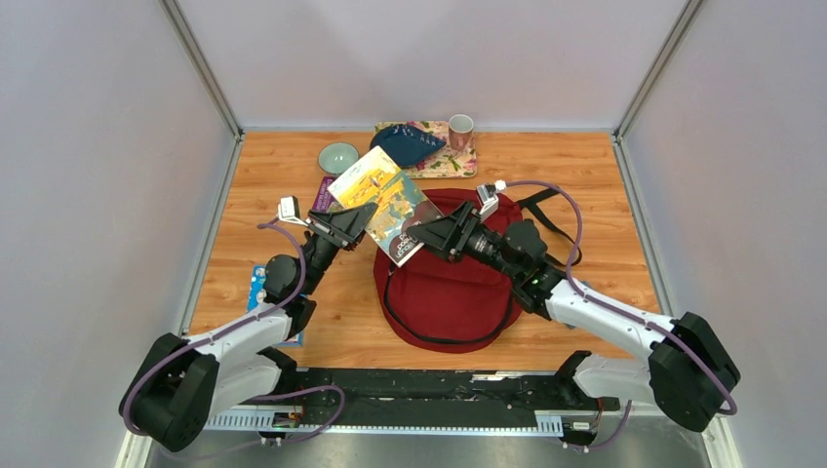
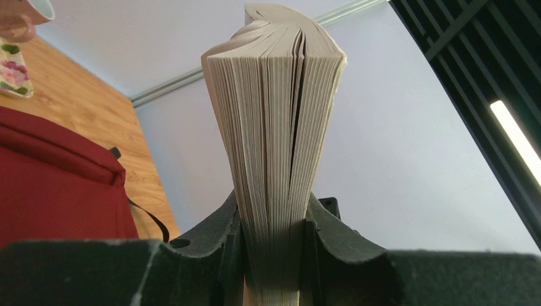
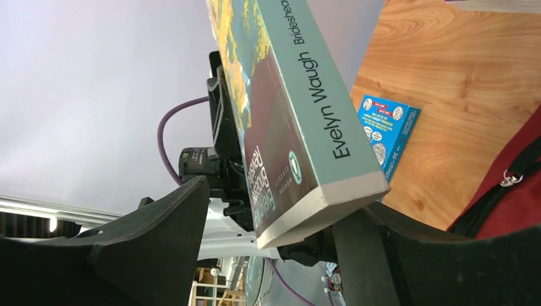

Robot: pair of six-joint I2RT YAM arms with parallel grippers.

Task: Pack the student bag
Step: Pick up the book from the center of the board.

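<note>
While the left pincer (image 2: 273, 220) is clamped only on the fanned page edge of the book (image 1: 385, 195), it could slip or twist free; the right pincer (image 1: 417, 236), jaws apart around its spine corner, grips nothing. The student bag (image 1: 449, 292) lies at the centre of the surface (image 1: 605, 195), just beneath.

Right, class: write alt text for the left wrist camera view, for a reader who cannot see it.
A thick book, clamped in the left gripper, fills the middle of the view, its pale page edges fanning out upward. To the left are the dark red student bag and the wooden table, with a cup in the top corner.
</note>
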